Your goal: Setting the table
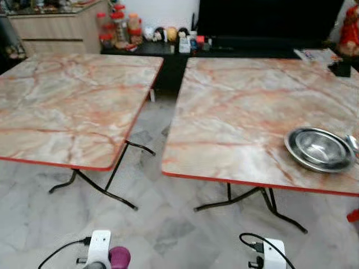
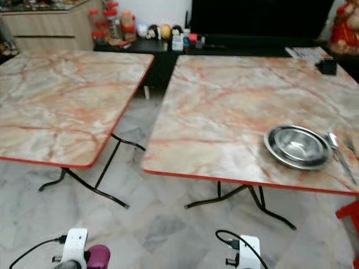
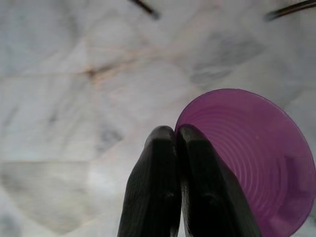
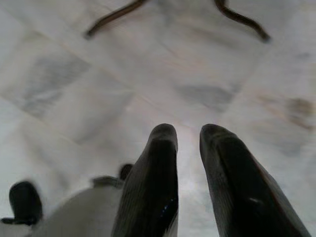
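Observation:
My left gripper is shut on the rim of a purple plastic cup, one finger inside and one outside. It is held low above the floor, and the cup peeks out at the bottom of the left eye view. The right gripper hangs over the floor tiles, open by a narrow gap with nothing in it. A steel bowl sits near the front right of the right marble-top table, with a spoon lying beside it.
A second marble-top folding table stands to the left, with a floor gap between the two. Black folding legs splay out underneath. A dark low cabinet with jars and small items lines the back wall. Something red stands at the right edge.

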Controlling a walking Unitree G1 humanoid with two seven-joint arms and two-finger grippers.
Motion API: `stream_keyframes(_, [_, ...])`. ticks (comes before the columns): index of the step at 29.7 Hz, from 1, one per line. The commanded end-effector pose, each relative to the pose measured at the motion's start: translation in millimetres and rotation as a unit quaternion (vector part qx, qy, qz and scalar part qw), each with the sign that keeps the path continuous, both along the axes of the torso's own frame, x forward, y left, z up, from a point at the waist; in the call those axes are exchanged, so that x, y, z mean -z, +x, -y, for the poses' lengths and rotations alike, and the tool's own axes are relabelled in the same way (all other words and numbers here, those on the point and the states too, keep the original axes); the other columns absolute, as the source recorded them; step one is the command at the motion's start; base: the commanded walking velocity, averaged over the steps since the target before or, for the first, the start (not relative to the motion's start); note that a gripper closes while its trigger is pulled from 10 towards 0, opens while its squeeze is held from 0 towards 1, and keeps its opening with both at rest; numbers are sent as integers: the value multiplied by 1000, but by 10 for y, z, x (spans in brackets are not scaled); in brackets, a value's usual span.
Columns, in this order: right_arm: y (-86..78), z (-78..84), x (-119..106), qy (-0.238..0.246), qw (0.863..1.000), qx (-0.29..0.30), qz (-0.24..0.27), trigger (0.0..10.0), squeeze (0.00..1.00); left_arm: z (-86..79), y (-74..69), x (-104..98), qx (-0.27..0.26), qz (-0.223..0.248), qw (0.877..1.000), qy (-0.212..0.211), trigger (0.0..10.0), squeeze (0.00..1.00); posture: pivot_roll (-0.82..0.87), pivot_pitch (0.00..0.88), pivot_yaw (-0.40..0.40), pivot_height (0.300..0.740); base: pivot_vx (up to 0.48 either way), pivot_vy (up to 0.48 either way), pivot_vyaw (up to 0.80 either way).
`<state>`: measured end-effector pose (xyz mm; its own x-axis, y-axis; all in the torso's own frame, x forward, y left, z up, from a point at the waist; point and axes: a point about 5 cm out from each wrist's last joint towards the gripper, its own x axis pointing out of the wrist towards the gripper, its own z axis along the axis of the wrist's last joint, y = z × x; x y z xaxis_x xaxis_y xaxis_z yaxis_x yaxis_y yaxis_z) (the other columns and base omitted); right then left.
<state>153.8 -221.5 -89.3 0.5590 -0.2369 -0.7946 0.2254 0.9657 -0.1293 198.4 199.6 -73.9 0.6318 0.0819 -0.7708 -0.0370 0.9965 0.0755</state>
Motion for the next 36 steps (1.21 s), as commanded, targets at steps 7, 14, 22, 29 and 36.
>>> stream_keyframes(7, [59, -67, -9, 6, 1000, -11, 3, 10000, 0, -72, -23, 1, 11, -8, 1000, 14, 10000, 0, -87, 0, 18, 740, 0, -369, -411])
stream_keyframes(14, [65, -74, -12, 6, 1000, -8, 8, 10000, 0, -82, -25, 0, 11, -8, 1000, 15, 10000, 0, -89, 0, 21, 740, 0, -369, 0])
stream_keyframes(22, [66, -73, -12, 6, 1000, -6, 8, 10000, 0, -75, -16, -3, 9, -6, 1000, 13, 10000, 0, -86, 0, 19, 740, 0, -369, 0])
stream_keyframes(29, [68, -51, -18, 3, 1000, -5, 8, 10000, 0, -58, -12, -2, 7, -5, 1000, 11, 10000, 0, -82, 0, 8, 740, 0, -370, 0])
stream_keyframes(36, [79, -44, -23, 3, 1000, -8, 8, 10000, 0, -60, -13, -3, -2, -2, 1000, 12, 10000, 0, -73, 0, -4, 740, 0, -348, 0])
